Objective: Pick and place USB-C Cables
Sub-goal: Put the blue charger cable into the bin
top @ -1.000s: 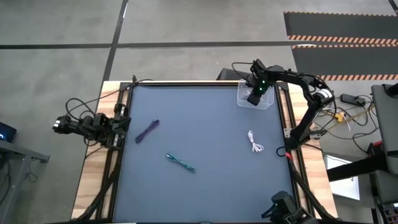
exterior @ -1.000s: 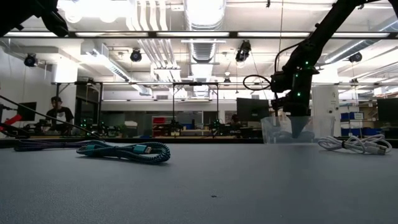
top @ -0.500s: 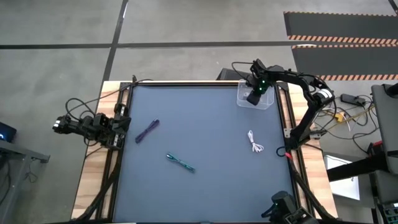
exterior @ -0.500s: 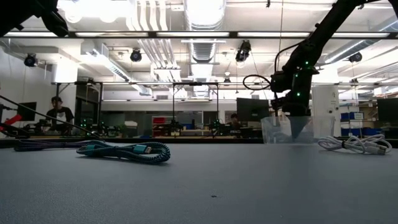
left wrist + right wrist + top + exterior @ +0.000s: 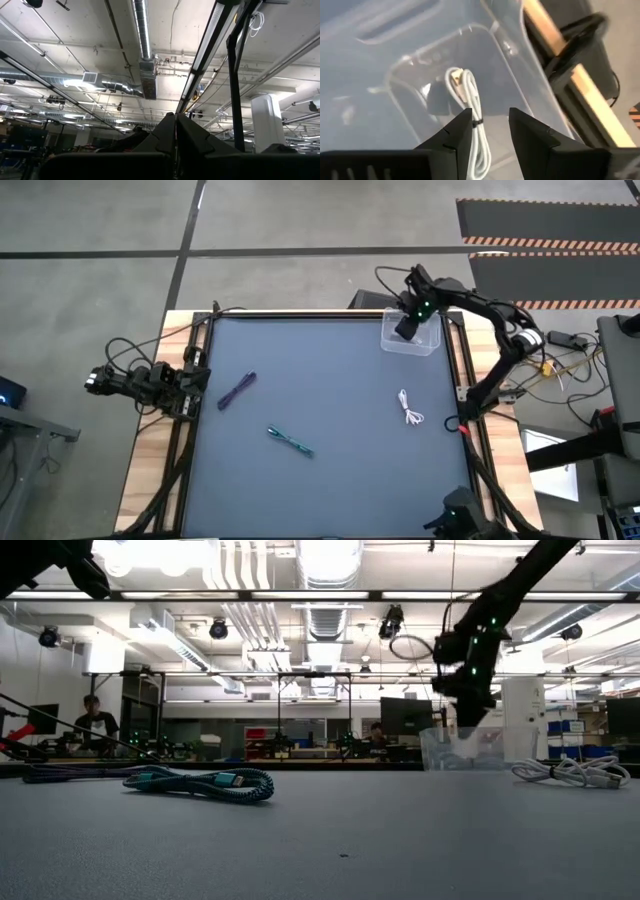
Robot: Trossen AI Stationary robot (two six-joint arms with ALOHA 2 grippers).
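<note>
Right tool (image 5: 489, 127) hangs open and empty at the rim of the clear bin (image 5: 410, 335), one white cable (image 5: 470, 117) inside. Second white cable (image 5: 409, 411), teal cable (image 5: 290, 440) and purple cable (image 5: 237, 390) lie on the bench (image 5: 330, 480). Left tool (image 5: 176, 131) is closed at the bench's left edge.

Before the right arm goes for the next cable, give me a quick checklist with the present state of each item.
1. White cable lies inside the clear bin: ok.
2. Right pincer open and holding nothing: ok.
3. Right pincer above the bin's rim: not yet, fingertips still slightly below it in the low view.
4. Second white cable, teal cable and purple cable lie on the mat, apart from one another: ok.
5. Left pincer shut, parked off the table's left edge: ok.
6. Which cable comes next: cannot tell.
</note>
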